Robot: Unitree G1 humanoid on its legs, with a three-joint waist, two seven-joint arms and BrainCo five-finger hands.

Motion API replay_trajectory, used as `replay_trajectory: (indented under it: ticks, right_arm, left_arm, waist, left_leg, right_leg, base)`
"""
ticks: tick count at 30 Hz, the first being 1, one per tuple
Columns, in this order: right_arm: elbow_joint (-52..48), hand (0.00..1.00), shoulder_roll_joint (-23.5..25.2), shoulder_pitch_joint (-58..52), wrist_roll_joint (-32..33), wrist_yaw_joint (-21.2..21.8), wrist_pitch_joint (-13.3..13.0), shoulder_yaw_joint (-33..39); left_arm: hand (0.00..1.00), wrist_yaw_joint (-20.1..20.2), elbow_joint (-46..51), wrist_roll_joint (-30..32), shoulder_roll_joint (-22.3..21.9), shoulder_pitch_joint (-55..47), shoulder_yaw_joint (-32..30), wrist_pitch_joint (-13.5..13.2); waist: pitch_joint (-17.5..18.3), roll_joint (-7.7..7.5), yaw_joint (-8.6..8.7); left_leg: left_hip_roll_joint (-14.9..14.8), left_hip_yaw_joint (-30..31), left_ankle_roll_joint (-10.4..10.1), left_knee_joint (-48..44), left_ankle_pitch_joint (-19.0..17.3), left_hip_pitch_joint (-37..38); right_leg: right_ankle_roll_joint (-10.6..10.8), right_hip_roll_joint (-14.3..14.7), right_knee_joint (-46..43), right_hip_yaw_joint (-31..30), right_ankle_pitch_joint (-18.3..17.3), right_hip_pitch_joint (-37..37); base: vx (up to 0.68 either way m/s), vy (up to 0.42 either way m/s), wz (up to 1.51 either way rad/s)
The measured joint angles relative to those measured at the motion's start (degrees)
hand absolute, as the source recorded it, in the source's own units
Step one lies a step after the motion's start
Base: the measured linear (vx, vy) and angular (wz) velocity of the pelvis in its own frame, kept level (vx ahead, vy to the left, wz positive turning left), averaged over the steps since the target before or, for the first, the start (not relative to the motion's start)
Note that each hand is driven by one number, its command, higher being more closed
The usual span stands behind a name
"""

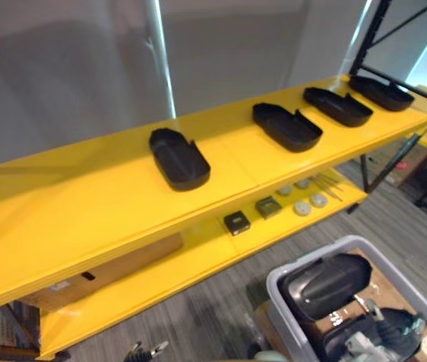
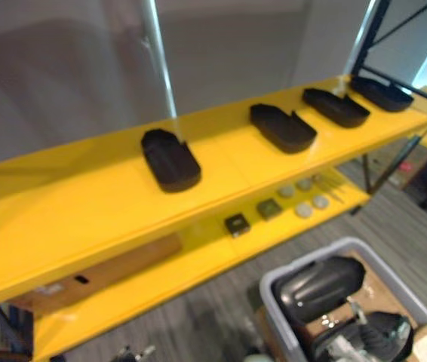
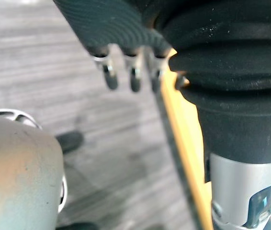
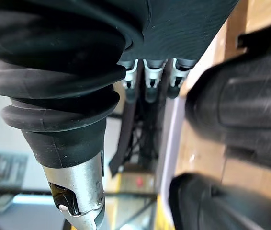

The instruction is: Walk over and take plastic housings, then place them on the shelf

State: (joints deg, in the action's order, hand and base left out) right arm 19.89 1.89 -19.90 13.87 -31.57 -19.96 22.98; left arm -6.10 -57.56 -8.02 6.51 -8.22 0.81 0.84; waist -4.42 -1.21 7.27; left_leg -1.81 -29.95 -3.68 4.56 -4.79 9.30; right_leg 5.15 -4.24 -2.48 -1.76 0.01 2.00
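Several black plastic housings lie in a row on the top board of a yellow shelf (image 1: 85, 204): one near the middle (image 1: 179, 158), one further right (image 1: 287, 127), and two more towards the far right end (image 1: 338, 106). A grey bin (image 1: 274, 285) on the floor at the lower right holds more black housings (image 1: 323, 285). My left hand (image 3: 134, 76) hangs over the grey floor beside the shelf's yellow edge, fingers straight and empty. My right hand (image 4: 150, 84) hangs next to the bin's housings (image 4: 241, 110), fingers straight, holding nothing.
The lower yellow board carries two small dark square parts (image 1: 236, 222), some round grey discs (image 1: 302, 207) and thin metal pieces. A cardboard box (image 1: 108, 268) sits under the top board. A black upright (image 1: 372, 34) stands at the shelf's right end, with a grey wall behind.
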Motion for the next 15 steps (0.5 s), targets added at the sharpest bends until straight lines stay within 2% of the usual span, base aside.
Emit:
replay_trajectory:
  ticks: [5, 7, 9, 10, 12, 13, 14, 15]
  right_arm:
    - [2.0, 0.0, 0.9, -1.6, 0.0, -0.8, -0.1, -0.5]
    - [2.0, 0.0, 0.9, -2.4, 0.0, 0.1, -0.1, -1.3]
    - [2.0, 0.0, 0.9, -2.4, -0.1, 2.1, -0.2, -2.3]
    - [2.0, 0.0, 0.8, -2.4, -0.2, 3.1, -0.4, -3.0]
    - [2.3, 0.0, -0.5, -1.1, -0.9, 5.6, -1.4, -7.0]
    - [2.4, 0.0, -1.1, -0.4, -1.3, 6.1, -1.7, -8.1]
    - [3.2, 0.0, -2.8, 1.6, -1.3, 7.2, -2.4, -9.4]
    - [4.2, 0.0, -3.8, 3.6, -1.2, 7.9, -2.4, -10.0]
  left_arm:
    - [0.0, 0.4, -1.4, 2.3, -0.2, 1.6, 3.0, 0.6]
    - [0.0, 0.5, -1.4, 1.8, -0.3, 2.0, 4.4, 0.5]
    - [0.0, 0.3, -1.4, 0.1, -0.5, 2.3, 4.4, 0.5]
    - [0.0, 0.1, -1.1, -1.1, -0.5, 2.4, 4.3, 0.4]
    - [0.0, -0.5, -0.1, -4.3, -0.4, 2.0, 3.5, -1.3]
    - [0.0, -0.7, 0.2, -5.2, -0.5, 1.6, 3.0, -1.8]
    - [0.0, -1.0, 0.9, -6.0, -1.3, 0.9, 2.5, -2.4]
    - [0.0, -1.3, 0.9, -6.6, -2.0, 0.5, 2.5, -2.6]
  waist:
    - [-0.2, -0.09, 1.71]
    - [-0.2, -0.03, 1.75]
    - [-0.9, 0.17, 1.71]
    - [-1.3, 0.25, 1.63]
    - [-1.9, 0.32, 0.15]
    - [-2.0, 0.31, -0.46]
    - [-2.1, 2.26, -1.56]
    - [-2.2, 3.61, -1.96]
  left_leg:
    - [-0.9, -3.0, -1.2, -0.1, -0.8, 1.8]
    - [-1.2, -3.7, -1.3, -1.3, -1.6, 1.7]
    - [-2.0, -3.3, -1.0, -5.9, -3.8, 1.2]
    - [-2.5, -1.7, -0.3, -9.7, -5.4, 0.3]
    - [-3.2, 8.0, 3.4, -21.9, -8.4, -4.5]
    - [-3.2, 11.1, 4.0, -24.1, -10.0, -6.0]
    - [-3.2, 17.6, 3.7, -26.0, -12.7, -7.2]
    - [-3.5, 20.9, 2.2, -25.9, -13.9, -7.3]
  right_leg:
    - [-0.3, 1.4, 0.6, -2.0, 0.2, -0.2]
    - [-0.4, 1.6, 0.6, -2.7, 0.2, -0.2]
    - [-0.4, 1.6, 0.3, -3.8, 0.1, -0.8]
    - [-0.5, 1.6, 0.0, -4.6, 0.1, -1.2]
    - [-0.5, 1.4, -1.4, -8.4, 0.1, -0.4]
    - [-0.5, 1.5, -1.6, -9.6, 0.1, 0.3]
    - [-0.2, 3.0, -1.6, -11.5, 0.3, 1.4]
    - [0.4, 4.2, -2.1, -12.9, 0.6, 2.6]
  base:
    - [0.07, -0.017, -0.31]
    - [0.04, -0.017, -0.25]
    - [0.02, -0.016, -0.25]
    - [-0.02, -0.036, -0.36]
    - [-0.02, -0.046, -0.74]
    - [-0.05, 0.032, -1.09]
    - [-0.09, 0.105, -1.03]
    - [-0.09, 0.098, -0.87]
